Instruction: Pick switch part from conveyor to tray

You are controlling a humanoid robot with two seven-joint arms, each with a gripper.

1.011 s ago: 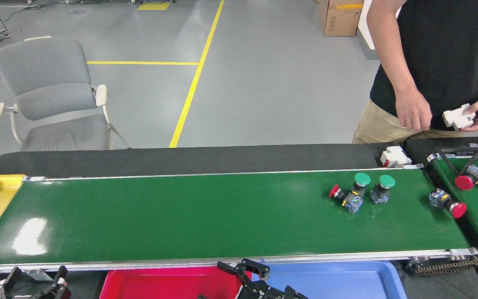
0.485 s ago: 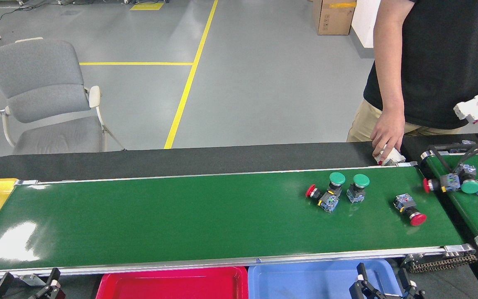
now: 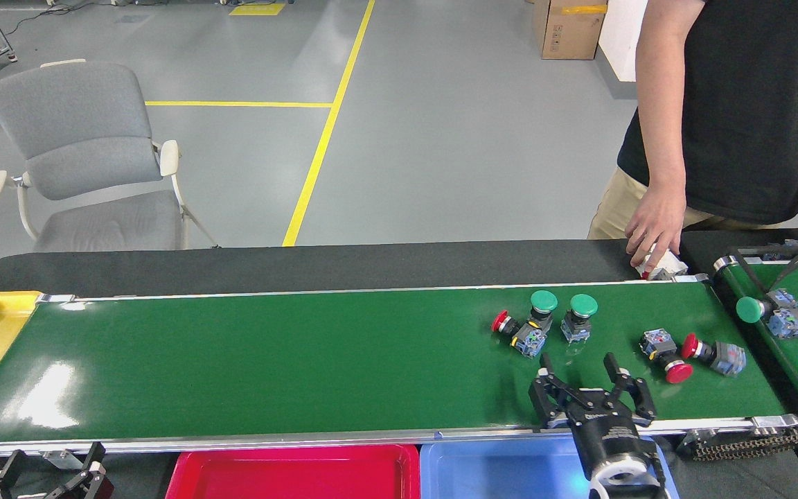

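the long green conveyor (image 3: 302, 360) fills most of the black surface (image 3: 302, 263), with a person (image 3: 738, 104) standing at its far right corner, one hand (image 3: 655, 225) resting on a white part at the belt's far edge. a red tray (image 3: 288, 475) and a blue tray (image 3: 510, 471) sit along the near edge. the right end effector (image 3: 581, 366) hangs over the belt's near right side, jaws spread and empty, near a cluster of switch parts (image 3: 544, 320). the left end effector (image 3: 46, 466) at the near left corner looks open.
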